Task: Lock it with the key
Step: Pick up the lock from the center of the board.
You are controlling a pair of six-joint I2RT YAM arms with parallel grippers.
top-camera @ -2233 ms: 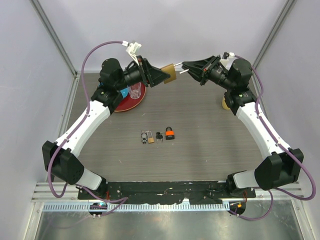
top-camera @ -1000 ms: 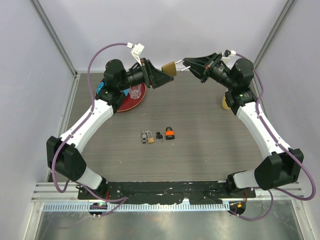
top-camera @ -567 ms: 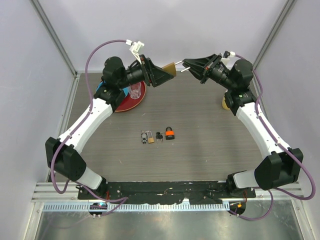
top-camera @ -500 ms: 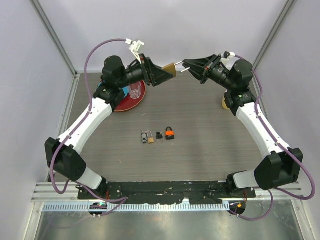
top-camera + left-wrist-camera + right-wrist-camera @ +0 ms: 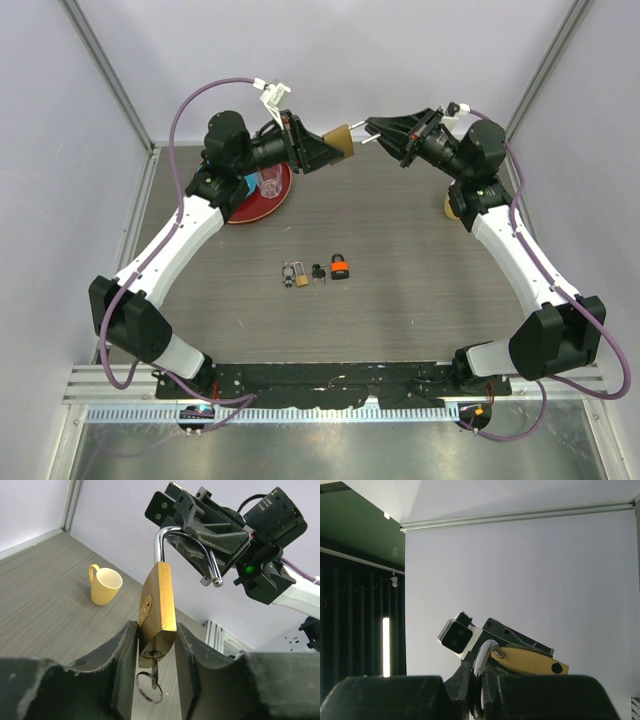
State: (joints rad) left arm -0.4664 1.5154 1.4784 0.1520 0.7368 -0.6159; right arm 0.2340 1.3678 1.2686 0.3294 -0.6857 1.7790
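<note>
Brass padlock [image 5: 159, 605]: in the air between both arms, key [image 5: 151, 661] inserted.
Left gripper [image 5: 155, 630]: pinching its body.
Right gripper [image 5: 479, 672]: clamped on the open shackle [image 5: 161, 540].
Your move: align the free leg (no twisting), then push.

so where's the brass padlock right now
Top view: the brass padlock hangs in mid-air over the table's far middle, its body between the fingers of the left pincer, its shackle pinched by the right pincer.

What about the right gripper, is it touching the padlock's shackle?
Touching. In the right wrist view the right gripper is clamped on the steel shackle of the brass padlock.
</note>
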